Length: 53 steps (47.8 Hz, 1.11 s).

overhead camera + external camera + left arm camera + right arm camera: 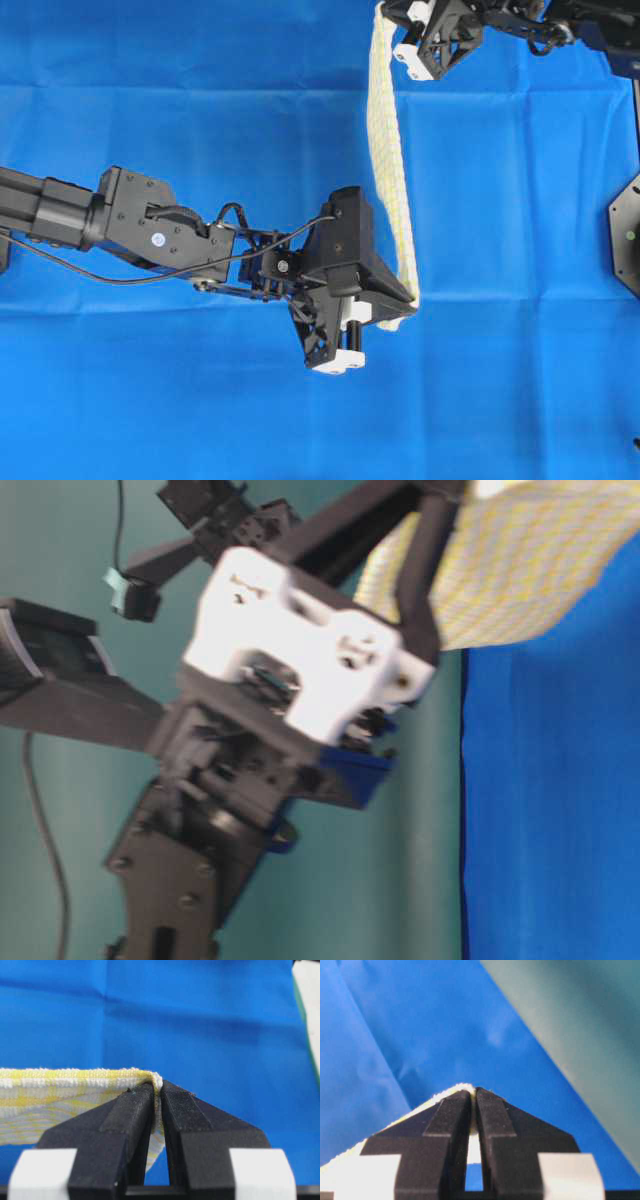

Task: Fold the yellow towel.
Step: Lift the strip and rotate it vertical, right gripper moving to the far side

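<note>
Now we've got both end effectors, left [385, 318] & right [400, 40], clamped on towel [390, 150] corners, mid-lift; next, lay it over w/ edges matched.

I am working over a table covered by a plain blue table cloth [200, 100], which is lying flat with faint fold creases.

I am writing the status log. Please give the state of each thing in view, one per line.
yellow towel: lifted off the cloth, stretched between both grippers.
left gripper: shut on a towel corner.
right gripper: shut on a towel corner.
blue table cloth: spread flat, faintly creased.
</note>
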Tool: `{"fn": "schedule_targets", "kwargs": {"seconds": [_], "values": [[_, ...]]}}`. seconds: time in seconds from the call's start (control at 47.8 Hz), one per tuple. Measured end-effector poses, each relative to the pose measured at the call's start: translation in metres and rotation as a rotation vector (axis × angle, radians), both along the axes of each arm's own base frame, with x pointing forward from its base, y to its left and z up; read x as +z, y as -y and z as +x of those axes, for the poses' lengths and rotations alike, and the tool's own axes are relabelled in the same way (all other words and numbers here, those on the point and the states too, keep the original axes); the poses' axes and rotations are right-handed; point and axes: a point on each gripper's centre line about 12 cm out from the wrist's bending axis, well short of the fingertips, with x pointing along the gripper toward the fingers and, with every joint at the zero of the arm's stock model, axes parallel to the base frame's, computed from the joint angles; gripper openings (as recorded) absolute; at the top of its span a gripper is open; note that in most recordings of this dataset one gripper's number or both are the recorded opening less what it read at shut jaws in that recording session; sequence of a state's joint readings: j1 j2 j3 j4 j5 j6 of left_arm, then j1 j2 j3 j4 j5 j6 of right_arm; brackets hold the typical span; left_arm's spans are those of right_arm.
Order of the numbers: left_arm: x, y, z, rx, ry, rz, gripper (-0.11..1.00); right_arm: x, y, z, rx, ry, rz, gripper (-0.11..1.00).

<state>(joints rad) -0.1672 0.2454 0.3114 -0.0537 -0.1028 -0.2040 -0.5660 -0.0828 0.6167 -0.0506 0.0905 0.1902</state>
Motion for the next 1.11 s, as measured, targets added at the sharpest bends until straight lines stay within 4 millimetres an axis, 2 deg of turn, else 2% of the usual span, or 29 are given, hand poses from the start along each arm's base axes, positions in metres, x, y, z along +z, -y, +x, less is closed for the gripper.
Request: {"fn": "schedule_targets", "kwargs": {"seconds": [0.188, 0.397, 0.627, 0.794, 1.108], "values": [[-0.019, -0.002, -0.008, 0.004, 0.005, 0.002, 0.04, -0.017, 0.003, 0.01, 0.008, -0.035, 0.019, 0.03], [-0.038, -0.001, -0.026, -0.004, -0.027, 0.008, 0.04, -0.027, 0.005, 0.033, 0.04, -0.05, 0.02, 0.03], [-0.044, 0.005, -0.049, -0.022, -0.052, 0.007, 0.04, -0.036, 0.0, 0.064, 0.087, -0.058, 0.016, 0.03], [-0.045, 0.006, -0.062, -0.029, -0.066, 0.007, 0.04, -0.04, -0.001, 0.078, 0.105, -0.057, 0.015, 0.03], [-0.048, 0.006, -0.07, -0.034, -0.082, 0.012, 0.04, -0.048, -0.002, 0.083, 0.111, -0.072, 0.023, 0.03]]}}
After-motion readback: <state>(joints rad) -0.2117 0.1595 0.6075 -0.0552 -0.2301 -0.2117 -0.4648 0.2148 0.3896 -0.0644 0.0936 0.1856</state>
